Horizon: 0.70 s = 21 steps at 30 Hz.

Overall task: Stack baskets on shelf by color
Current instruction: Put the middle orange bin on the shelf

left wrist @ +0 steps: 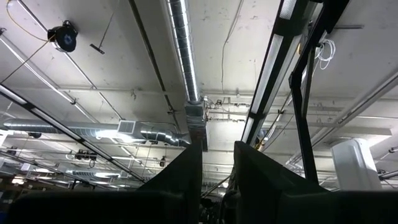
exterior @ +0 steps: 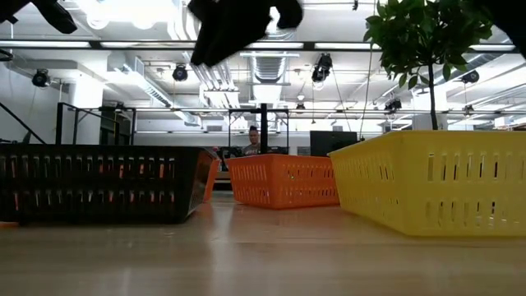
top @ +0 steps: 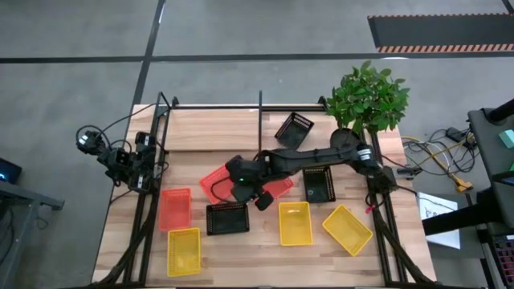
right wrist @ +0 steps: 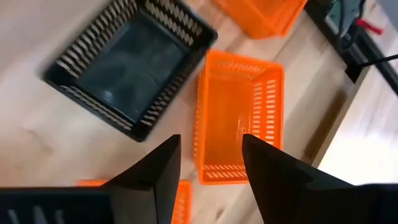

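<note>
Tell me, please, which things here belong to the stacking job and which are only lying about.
For the job: yellow baskets; red-orange baskets; black baskets; the shelf; the right hand, open above a red-orange basket.
Just lying about: potted plant; cables beside the table; the left arm, parked at the table's left edge.

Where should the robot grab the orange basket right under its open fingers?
From straight above, the right gripper should pinch one thin wall of the orange basket at its rim, one finger inside, one outside: it sits upright, open side up.
</note>
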Tool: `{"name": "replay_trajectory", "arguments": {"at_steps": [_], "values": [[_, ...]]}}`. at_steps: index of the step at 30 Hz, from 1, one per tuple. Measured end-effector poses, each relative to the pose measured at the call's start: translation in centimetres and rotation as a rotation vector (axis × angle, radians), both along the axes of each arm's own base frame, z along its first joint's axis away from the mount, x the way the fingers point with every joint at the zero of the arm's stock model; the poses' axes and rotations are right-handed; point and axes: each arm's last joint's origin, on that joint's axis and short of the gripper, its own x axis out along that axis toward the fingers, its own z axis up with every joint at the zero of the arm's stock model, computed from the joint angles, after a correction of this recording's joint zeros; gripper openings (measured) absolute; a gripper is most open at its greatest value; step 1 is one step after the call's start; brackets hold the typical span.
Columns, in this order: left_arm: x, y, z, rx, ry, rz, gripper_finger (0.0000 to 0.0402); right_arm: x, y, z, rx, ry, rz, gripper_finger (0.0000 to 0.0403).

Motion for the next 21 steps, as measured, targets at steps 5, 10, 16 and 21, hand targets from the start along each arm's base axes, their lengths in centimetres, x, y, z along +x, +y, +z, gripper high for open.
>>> {"name": "replay_trajectory", "arguments": {"at_steps": [5, 10, 16, 21], "values": [[0.0, 0.0, 0.0, 0.0, -0.001, 0.0, 0.0077, 2.2, -1.1, -3.0, 0.004, 0.04, -0.032, 0.0167], [0.0, 0.0, 0.0, 0.0, -0.001, 0.0, 0.0077, 3.3, -2.6, -5.3, 0.022, 0.083, -0.06, 0.0158], [0.0, 0.0, 0.0, -0.001, -0.002, 0.0, 0.0077, 4.0, -3.6, -6.9, 0.131, 0.11, -0.065, 0.0149], [-0.1, 0.0, 0.0, -0.002, -0.003, 0.0, 0.0077, 4.3, -3.9, -8.1, 0.153, 0.138, -0.072, 0.0149]]}}
